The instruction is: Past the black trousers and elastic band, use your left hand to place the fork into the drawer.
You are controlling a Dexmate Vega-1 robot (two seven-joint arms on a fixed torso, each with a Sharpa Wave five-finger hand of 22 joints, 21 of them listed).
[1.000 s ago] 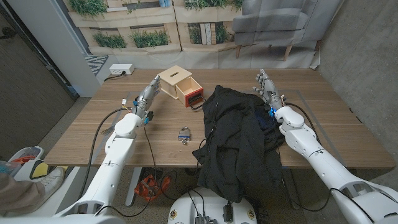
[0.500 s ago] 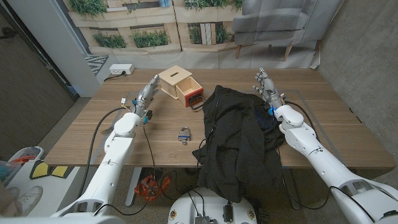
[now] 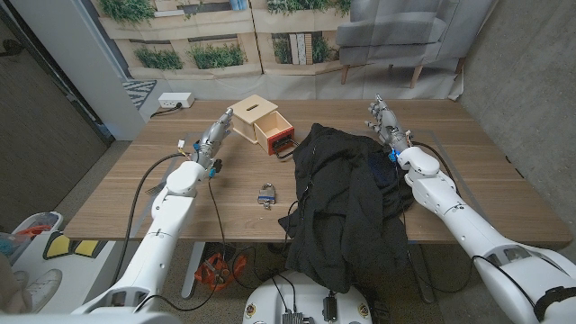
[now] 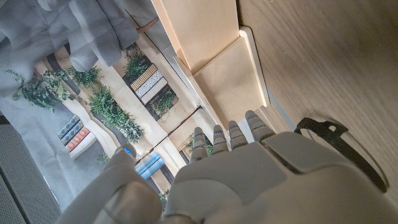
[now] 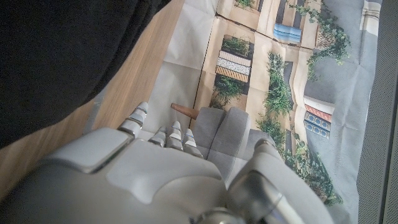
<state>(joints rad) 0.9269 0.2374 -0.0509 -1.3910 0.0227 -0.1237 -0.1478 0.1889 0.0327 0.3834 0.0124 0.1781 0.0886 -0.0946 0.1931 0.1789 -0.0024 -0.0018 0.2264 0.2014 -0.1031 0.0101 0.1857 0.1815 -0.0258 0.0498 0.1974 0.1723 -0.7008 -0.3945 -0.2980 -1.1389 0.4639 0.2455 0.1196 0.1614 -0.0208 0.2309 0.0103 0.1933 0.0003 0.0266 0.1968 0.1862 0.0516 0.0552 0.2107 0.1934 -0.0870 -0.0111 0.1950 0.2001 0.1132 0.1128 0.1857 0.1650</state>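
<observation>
One box: wooden box (image 3: 253, 115) at 12 o'clock, red drawer (image 3: 275, 133) pulled out.
One trousers: black trousers (image 3: 346, 202), centre to 5 o'clock.
One padlock: padlock (image 3: 265, 194), centre.
Left hand (image 3: 215, 135): released, fingers extended, beside the box.
Right hand (image 3: 384, 120): released, at 2 o'clock.
Fork: cannot tell.

The right hand (image 5: 155, 180) shows from behind, fingers (image 5: 140, 118) extended and apart, holding nothing. The black trousers (image 5: 62, 56) lie heaped on the wooden table (image 5: 134, 81) beside it (a printed backdrop (image 5: 280, 74) hangs beyond).
</observation>
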